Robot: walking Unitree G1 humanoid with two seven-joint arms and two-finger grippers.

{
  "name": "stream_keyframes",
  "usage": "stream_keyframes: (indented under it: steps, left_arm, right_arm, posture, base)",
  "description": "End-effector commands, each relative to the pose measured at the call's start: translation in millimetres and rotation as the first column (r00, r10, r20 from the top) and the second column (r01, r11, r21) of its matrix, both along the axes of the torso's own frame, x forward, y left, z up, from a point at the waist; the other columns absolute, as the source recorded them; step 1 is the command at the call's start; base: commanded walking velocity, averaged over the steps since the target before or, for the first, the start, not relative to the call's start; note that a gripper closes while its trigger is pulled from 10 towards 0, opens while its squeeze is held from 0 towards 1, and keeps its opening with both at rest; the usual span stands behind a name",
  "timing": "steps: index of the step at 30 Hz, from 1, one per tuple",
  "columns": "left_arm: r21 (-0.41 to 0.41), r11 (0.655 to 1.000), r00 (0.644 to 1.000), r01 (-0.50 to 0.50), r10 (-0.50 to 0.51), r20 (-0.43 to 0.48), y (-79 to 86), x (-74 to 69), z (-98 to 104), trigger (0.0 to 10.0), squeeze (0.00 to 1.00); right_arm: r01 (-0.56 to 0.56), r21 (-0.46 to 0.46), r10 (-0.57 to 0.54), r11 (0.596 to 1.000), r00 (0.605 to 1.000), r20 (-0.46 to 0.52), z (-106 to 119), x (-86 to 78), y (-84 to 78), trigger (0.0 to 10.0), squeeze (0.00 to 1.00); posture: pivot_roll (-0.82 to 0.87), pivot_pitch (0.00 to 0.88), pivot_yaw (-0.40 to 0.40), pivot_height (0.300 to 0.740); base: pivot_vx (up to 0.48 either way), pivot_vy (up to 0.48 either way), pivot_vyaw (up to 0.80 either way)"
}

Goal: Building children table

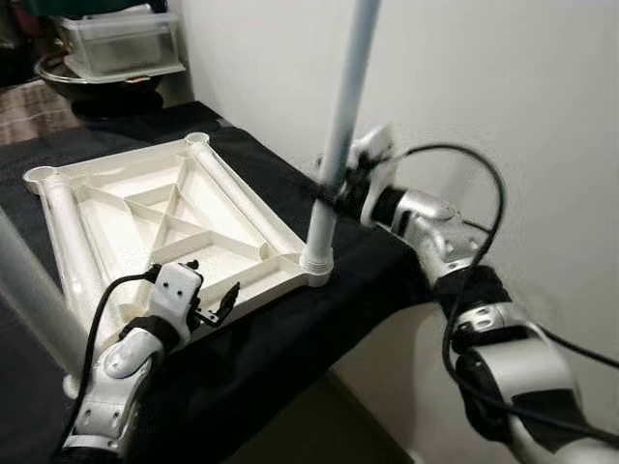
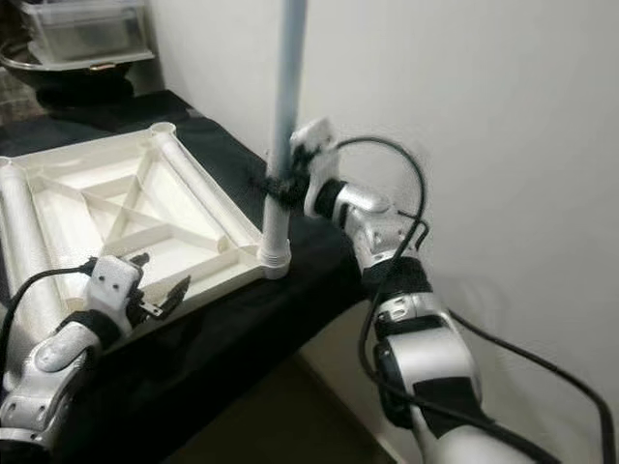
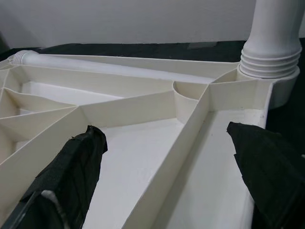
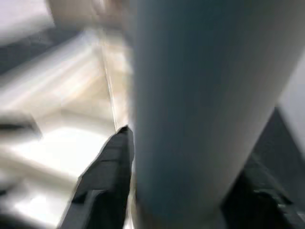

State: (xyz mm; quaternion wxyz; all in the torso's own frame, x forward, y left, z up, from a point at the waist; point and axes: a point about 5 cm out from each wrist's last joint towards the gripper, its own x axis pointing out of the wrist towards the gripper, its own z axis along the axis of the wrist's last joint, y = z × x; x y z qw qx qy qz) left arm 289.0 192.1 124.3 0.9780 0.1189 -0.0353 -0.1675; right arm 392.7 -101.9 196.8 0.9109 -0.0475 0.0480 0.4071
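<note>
White wall fills the upper right of the frame, with a black-draped surface below it and a clear plastic bin at upper left. On the cloth lies the upturned white tabletop, centre-left, ribs up. My right gripper is clamped around the pale blue leg standing in the near corner socket; I should keep it vertical while seating it. My left gripper, jaws apart and empty, straddles the tabletop's near rim at lower left and could steady it.
</note>
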Motion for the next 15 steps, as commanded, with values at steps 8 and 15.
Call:
stream_keyframes:
  steps: [8, 15]
  left_arm:
    - [0.021, 1.0, 1.0, -0.008, 0.008, -0.001, 6.2, -3.1, 0.4, 10.0, 0.0]
    - [0.023, 1.0, 1.0, -0.008, 0.008, 0.001, 6.2, -2.7, 0.9, 10.0, 0.0]
  right_arm:
    - [0.725, -0.063, -0.712, 0.686, 0.651, -0.261, -54.5, 3.2, -8.6, 0.0, 0.0]
    - [0.776, -0.015, -0.727, 0.631, 0.584, -0.362, -62.2, -6.0, 5.7, 10.0, 0.0]
  posture:
    - [0.04, 0.0, -0.103, 0.74]
    - [0.03, 0.0, -0.094, 0.74]
  base:
    - [0.0, 0.0, 0.0]
    - [0.0, 0.0, 0.0]
